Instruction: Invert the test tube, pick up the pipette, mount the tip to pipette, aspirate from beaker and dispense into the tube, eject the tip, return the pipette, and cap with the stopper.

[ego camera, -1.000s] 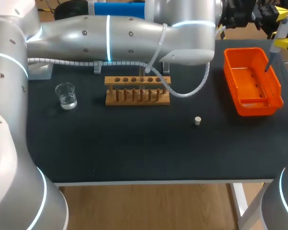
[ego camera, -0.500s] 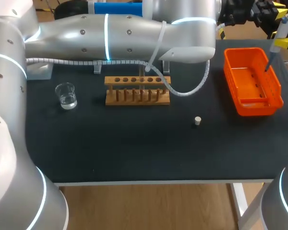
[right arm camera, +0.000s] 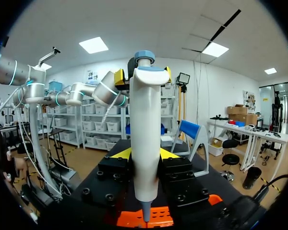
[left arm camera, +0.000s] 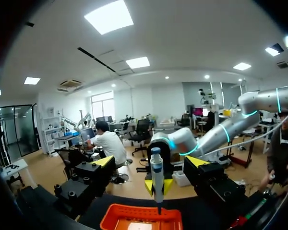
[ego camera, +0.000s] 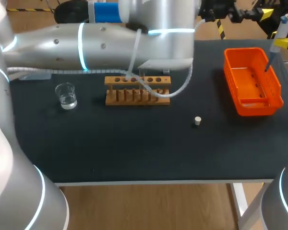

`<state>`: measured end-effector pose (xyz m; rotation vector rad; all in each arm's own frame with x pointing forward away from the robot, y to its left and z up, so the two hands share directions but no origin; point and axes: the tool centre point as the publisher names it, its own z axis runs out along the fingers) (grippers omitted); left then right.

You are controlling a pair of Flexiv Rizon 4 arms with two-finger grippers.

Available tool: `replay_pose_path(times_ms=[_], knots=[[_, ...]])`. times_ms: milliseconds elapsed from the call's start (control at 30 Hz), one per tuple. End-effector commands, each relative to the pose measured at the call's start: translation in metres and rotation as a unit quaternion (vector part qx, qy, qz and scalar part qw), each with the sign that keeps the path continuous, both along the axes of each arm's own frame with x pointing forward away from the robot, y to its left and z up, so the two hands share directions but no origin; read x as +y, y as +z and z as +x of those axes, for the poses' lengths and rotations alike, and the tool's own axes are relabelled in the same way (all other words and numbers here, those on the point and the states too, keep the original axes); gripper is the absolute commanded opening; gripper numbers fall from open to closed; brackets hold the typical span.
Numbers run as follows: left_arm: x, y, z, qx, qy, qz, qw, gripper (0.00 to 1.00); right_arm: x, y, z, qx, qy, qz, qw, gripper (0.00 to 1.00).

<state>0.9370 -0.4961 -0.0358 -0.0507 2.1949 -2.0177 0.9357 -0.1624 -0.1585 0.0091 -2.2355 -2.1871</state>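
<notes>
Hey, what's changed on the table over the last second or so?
The left arm swung back toward my left, carrying its open left gripper away from the pipette. Nothing was grasped or released. The right gripper stays shut on the pipette over the orange bin. The beaker, rack and stopper have not moved.

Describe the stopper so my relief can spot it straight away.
On the black table, look at the bare stretch between the wooden rack and the orange basket, toward the front edge. The stopper is the small pale plug lying alone there, touching nothing.
</notes>
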Motion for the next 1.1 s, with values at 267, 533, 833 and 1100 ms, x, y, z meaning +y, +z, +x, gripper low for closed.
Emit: replay_pose_path(times_ms=[267,533,833,1100], knots=[[0.089,0.014,-0.017,0.023,-0.052,0.024,0.998,1.00,0.001,0.001,-0.001,0.000,-0.001,-0.002,1.000,0.00],[0.129,0.006,-0.030,0.029,-0.053,0.020,0.998,1.00,0.001,0.001,-0.001,0.000,-0.001,-0.002,1.000,0.00],[0.181,-0.013,-0.046,0.023,-0.035,0.026,0.999,1.00,0.001,0.001,-0.001,0.000,-0.001,-0.002,1.000,0.00],[0.225,-0.033,-0.058,0.019,-0.021,0.014,0.999,1.00,0.001,0.001,-0.001,0.000,-0.001,-0.002,1.000,0.00]])
